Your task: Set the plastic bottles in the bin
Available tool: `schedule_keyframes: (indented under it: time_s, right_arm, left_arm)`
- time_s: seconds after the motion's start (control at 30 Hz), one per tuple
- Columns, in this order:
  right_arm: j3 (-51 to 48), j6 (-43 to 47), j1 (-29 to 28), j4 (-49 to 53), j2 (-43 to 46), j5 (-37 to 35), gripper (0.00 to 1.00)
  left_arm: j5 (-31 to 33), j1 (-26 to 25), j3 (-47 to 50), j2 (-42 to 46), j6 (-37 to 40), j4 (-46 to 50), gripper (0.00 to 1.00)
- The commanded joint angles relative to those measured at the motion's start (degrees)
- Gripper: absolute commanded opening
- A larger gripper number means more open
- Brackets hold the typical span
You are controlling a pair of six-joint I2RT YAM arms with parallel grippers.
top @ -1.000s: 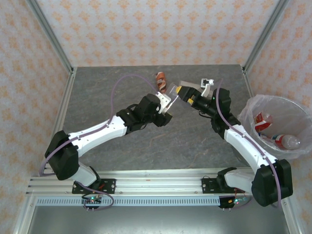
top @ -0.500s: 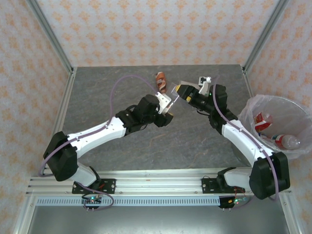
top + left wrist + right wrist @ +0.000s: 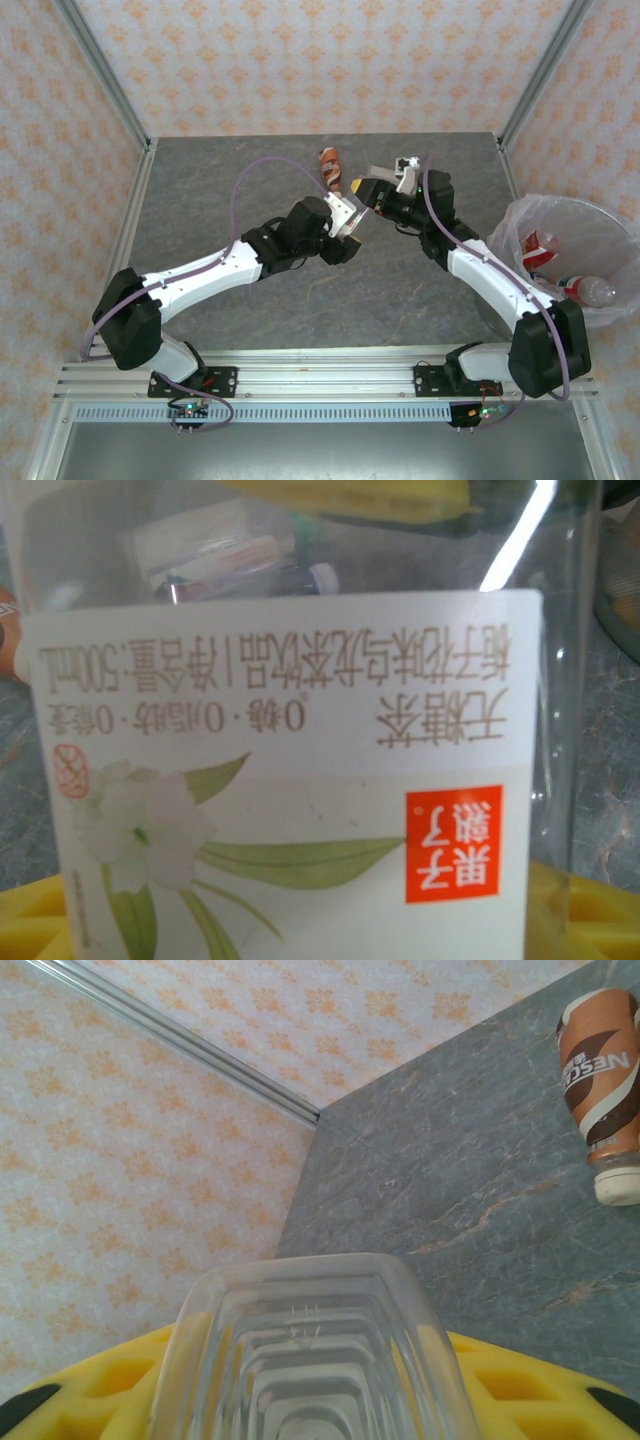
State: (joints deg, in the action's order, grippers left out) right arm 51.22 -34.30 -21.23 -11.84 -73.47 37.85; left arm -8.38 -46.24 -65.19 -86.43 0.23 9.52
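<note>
A clear plastic bottle point(image 3: 349, 205) with a white flower label hangs above the middle of the table, between both arms. My left gripper point(image 3: 344, 216) is shut on its labelled body; the label point(image 3: 280, 760) stands right before the left wrist camera, with yellow fingers point(image 3: 592, 920) at the bottom corners. My right gripper point(image 3: 362, 188) is shut on the bottle's other end, where the ribbed clear bottle point(image 3: 310, 1360) sits between yellow pads point(image 3: 110, 1390). A brown-labelled bottle point(image 3: 330, 168) point(image 3: 603, 1070) lies on the table behind the grippers. The bin point(image 3: 512, 228) stands at the right.
Inside the bin lie a red-labelled bottle point(image 3: 541, 248) and another red-and-clear one point(image 3: 586, 290). Patterned walls with metal corner posts point(image 3: 105, 75) enclose the grey table point(image 3: 220, 190). The two arms meet near the table's middle.
The right arm has reached left to the bottle held by the left gripper, and its jaws have closed from wide open onto the bottle. The left arm shifted only slightly.
</note>
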Motion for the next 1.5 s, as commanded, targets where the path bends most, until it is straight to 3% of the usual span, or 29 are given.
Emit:
schedule_keyframes:
  time_s: [0.0, 0.17, 0.27, 0.4, 0.57, 0.7, 0.8, 1.3, 1.47]
  right_arm:
    - [1.01, 3.51, -0.04, 4.31, 1.7, -3.66, 0.32]
    - [0.67, 3.04, -0.05, 5.43, 2.43, -6.8, 0.24]
    - [0.96, 2.95, -0.08, 6.0, 2.84, -7.31, 0.24]
    - [1.43, 3.65, -0.06, 7.83, 3.11, -9.0, 0.23]
    - [2.1, 4.72, -0.12, 10.05, 3.15, -10.75, 0.23]
    - [2.8, 6.02, -0.08, 12.03, 3.41, -12.4, 0.23]
    - [3.31, 7.23, -0.07, 13.61, 3.69, -13.47, 0.23]
    - [7.13, 13.82, -0.09, 21.91, 5.36, -18.62, 0.23]
    - [11.39, 19.08, -0.04, 28.82, 7.16, -21.69, 0.23]
  left_arm:
    - [-1.12, -0.6, -2.17, 1.6, 0.58, -2.2, 0.06]
    - [-2.0, -0.34, -0.8, 4.01, 0.98, -2.21, 0.5]
    - [-2.49, -0.1, 0.03, 5.32, 0.9, -1.92, 0.68]
    - [-3.07, 0.96, 2.1, 7.19, -1.04, -3.58, 0.73]
    - [-8.59, 4.2, 5.79, 10.06, -5.05, -8.72, 0.8]
    - [-12.47, 6.82, 9.03, 13.09, -8.04, -13.4, 0.95]
    - [-12.43, 8.02, 10.87, 15.32, -9.63, -15.5, 1.0]
    - [9.67, 10.31, 19.34, 23.46, -17.14, -20.32, 1.0]
    - [23.07, 10.64, 17.48, 21.93, -21.5, -13.62, 1.0]
